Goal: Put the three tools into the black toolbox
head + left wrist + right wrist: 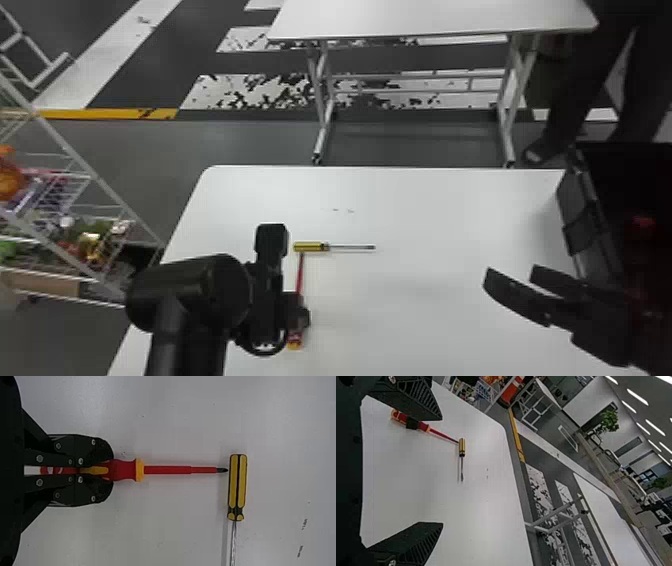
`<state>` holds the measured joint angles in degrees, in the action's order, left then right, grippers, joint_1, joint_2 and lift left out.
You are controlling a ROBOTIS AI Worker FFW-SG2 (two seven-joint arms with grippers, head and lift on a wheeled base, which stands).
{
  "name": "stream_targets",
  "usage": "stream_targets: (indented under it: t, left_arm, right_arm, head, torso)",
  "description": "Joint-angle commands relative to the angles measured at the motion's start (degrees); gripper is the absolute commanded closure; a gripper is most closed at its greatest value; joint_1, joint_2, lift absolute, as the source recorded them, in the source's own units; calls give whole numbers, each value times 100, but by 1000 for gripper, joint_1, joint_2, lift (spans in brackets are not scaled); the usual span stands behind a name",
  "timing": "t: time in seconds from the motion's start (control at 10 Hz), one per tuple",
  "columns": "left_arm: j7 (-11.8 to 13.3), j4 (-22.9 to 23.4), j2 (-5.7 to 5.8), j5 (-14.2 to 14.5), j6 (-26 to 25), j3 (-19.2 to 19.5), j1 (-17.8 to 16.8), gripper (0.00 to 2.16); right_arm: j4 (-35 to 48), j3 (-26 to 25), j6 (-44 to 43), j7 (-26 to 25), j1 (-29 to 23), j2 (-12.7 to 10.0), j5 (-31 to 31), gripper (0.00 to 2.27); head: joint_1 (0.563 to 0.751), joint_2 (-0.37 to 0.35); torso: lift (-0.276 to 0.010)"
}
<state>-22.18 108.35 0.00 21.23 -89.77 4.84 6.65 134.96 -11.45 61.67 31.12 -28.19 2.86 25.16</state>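
Observation:
My left gripper [298, 311] is at the table's left part, shut on the handle of a red screwdriver [300, 275]. The left wrist view has this gripper [110, 470] around the red-and-yellow handle [125, 470]; the shaft points at the yellow-and-black handle of a second screwdriver [237, 483]. That yellow screwdriver [311, 247] lies crosswise just beyond the red tip. At the right, beside the black toolbox [592, 225], my right gripper [511, 275] stands open; in its wrist view, nothing is between the fingers of this gripper [441, 471]. Something red [642, 225] shows inside the dark toolbox.
The white table [425, 210] carries the tools, with the toolbox along its right edge. A wire rack [75, 200] with goods stands left of it. Another white table [430, 17] is farther back, across the floor.

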Motion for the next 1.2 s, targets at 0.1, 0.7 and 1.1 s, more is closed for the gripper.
stream_targets:
  t: [0.1, 0.7, 1.1]
  left_arm:
    - [-173, 319, -15, 127, -26, -36, 197, 2142]
    - [601, 2648, -15, 918, -26, 342, 1207, 2142]
    - [3484, 2867, -15, 1929, -26, 2021, 1278, 2142]
  right_arm:
    - [-22, 28, -1, -1, 24, 4, -20, 53]
    - [4, 134, 69, -80, 95, 4, -46, 53]
    - [22, 248, 175, -141, 121, 4, -116, 53]
  head:
    - [695, 180]
    - [695, 157]
    - [695, 99]
  torso:
    - [-51]
    - [-51]
    - [-51]
